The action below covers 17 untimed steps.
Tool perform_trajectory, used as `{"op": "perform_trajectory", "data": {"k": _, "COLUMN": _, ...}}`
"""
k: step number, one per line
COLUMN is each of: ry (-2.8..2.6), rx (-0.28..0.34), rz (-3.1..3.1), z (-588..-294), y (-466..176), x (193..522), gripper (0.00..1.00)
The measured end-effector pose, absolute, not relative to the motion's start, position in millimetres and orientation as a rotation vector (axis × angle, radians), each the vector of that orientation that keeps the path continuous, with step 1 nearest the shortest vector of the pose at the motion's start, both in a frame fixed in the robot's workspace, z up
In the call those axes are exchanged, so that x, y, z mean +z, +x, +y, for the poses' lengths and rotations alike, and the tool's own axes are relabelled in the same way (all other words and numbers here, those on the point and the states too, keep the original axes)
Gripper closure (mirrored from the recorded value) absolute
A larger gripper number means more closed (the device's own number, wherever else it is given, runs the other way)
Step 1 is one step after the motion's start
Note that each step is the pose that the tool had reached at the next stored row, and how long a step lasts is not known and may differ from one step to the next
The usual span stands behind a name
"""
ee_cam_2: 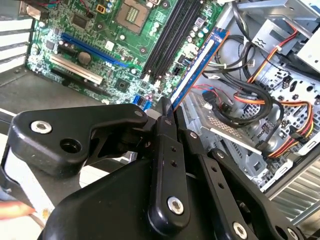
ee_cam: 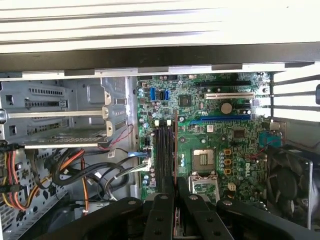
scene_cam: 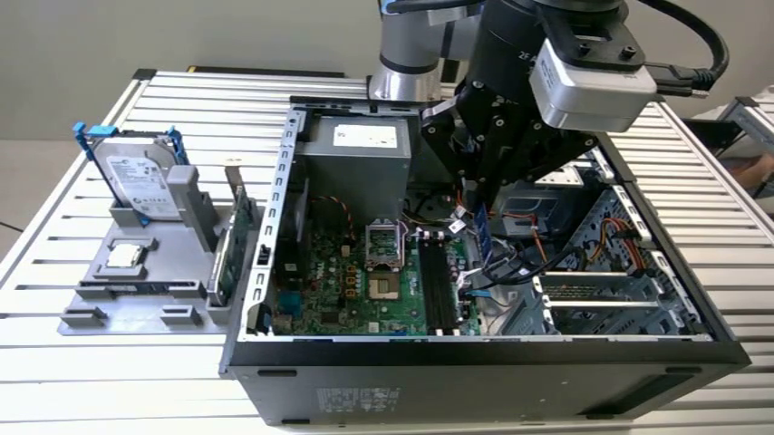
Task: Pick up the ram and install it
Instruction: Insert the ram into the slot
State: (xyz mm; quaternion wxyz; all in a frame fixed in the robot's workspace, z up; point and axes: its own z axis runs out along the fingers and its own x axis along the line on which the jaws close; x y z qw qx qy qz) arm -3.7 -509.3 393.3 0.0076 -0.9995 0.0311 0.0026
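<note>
My gripper (scene_cam: 484, 201) hangs inside the open computer case (scene_cam: 484, 358), shut on the ram (scene_cam: 484, 234). The ram is a thin blue-faced stick held on edge, and it slants away from the fingertips (ee_cam_2: 166, 114) in the second wrist view as the ram (ee_cam_2: 200, 60). It is above the motherboard (scene_cam: 351, 290), just to the exterior view's right of the long black slots (scene_cam: 438, 281), and apart from them. In the first wrist view the ram (ee_cam: 175, 165) is edge-on beside the slots (ee_cam: 162, 150), with my gripper (ee_cam: 175, 200) below it.
Bundled cables (scene_cam: 527, 263) and metal drive bays (scene_cam: 604, 299) lie to the exterior view's right of the ram. The CPU socket (scene_cam: 381, 249) and power supply (scene_cam: 362, 149) are nearby. Outside the case, a grey holder (scene_cam: 133, 281) carries a hard drive (scene_cam: 140, 177) and a green card (scene_cam: 236, 231).
</note>
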Motion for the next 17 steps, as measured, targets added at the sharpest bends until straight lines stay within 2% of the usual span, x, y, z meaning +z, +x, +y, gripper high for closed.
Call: {"op": "perform_trajectory", "data": {"k": 17, "ry": -3.124, "rx": 0.008, "rz": 0.121, "z": -507.0, "y": 7.5, "x": 388.1, "gripper": 1.00}}
